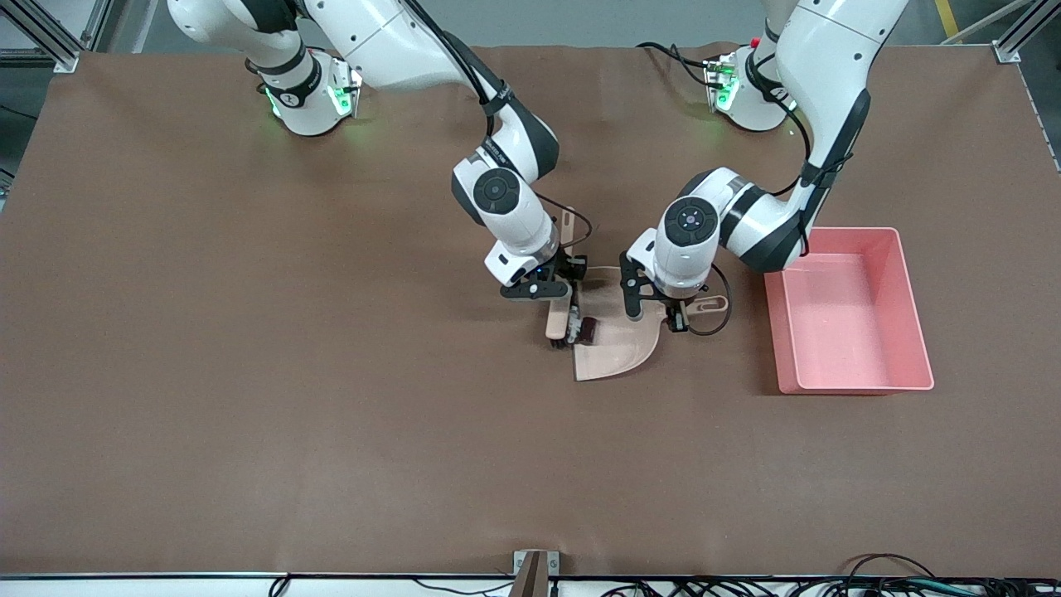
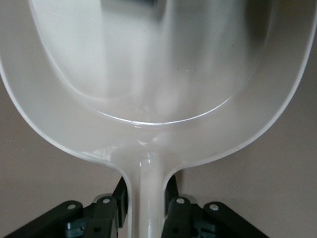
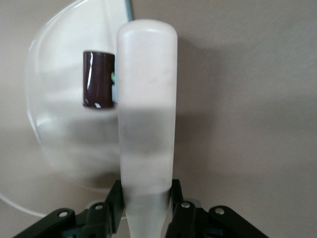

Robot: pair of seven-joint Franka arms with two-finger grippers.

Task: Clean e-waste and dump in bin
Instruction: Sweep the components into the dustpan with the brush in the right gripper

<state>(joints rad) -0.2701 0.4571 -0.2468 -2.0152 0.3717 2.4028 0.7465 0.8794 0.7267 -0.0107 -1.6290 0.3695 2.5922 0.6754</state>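
1. The beige plastic dustpan [image 1: 615, 348] is lying flat on the brown table [image 1: 249, 373], mouth toward the brush; the left gripper [image 2: 147, 208] is pinching its handle to steady it.
2. The dark maroon stubby e-waste piece [image 3: 98, 79] is sitting at the pan's edge, a white-green part [image 3: 114, 85] touching it; the right gripper [image 3: 147, 208] is clamping the pale brush [image 3: 147, 109] to sweep them in.
3. The shallow pink plastic bin [image 1: 850, 307] is waiting beside the dustpan, toward the left arm's end.

Left gripper [image 2: 146, 210] clamps dustpan [image 2: 148, 74] handle over table [image 2: 277, 188]

- The dustpan [image 2: 163, 74] looks like smooth, shiny plastic.
- The brush [image 3: 146, 109] back is pale, smooth plastic.
- The maroon part [image 3: 98, 79] is glossy.
- The bin [image 1: 910, 332] is smooth pink plastic.
- The tabletop [image 1: 249, 373] is brown and matt.
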